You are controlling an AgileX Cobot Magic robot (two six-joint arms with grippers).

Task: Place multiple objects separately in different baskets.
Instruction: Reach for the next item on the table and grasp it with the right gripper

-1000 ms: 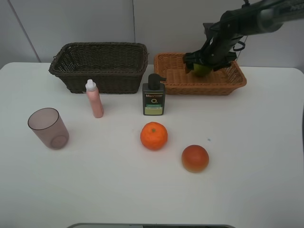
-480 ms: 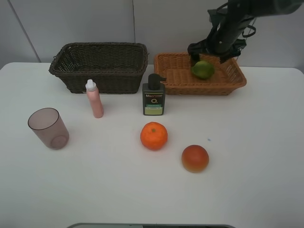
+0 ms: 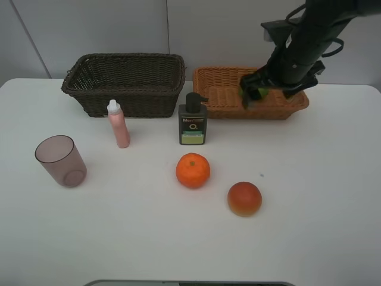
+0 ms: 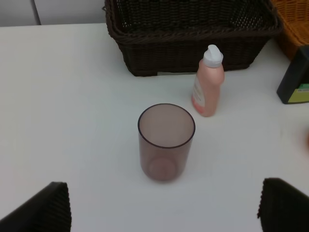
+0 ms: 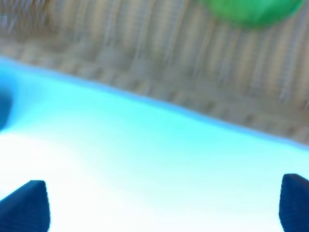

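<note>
Legibly, the pump bottle (image 3: pixel 192 122) reads "O2"; left tool (image 4: pixel 164 205) and right tool (image 5: pixel 159 203) gape wide.

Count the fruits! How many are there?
3. The orange sits on the table, the red-yellow fruit beside it, nearer the front. The green fruit lies in the orange-tan basket, partly behind the arm. The basket's wall hides part of its bottom.

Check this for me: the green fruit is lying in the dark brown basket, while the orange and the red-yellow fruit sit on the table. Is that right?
Not quite, the basket is wrong. The green fruit lies in the orange-tan basket, as the exterior high view shows. The orange and the red-yellow fruit do sit on the table.
</note>
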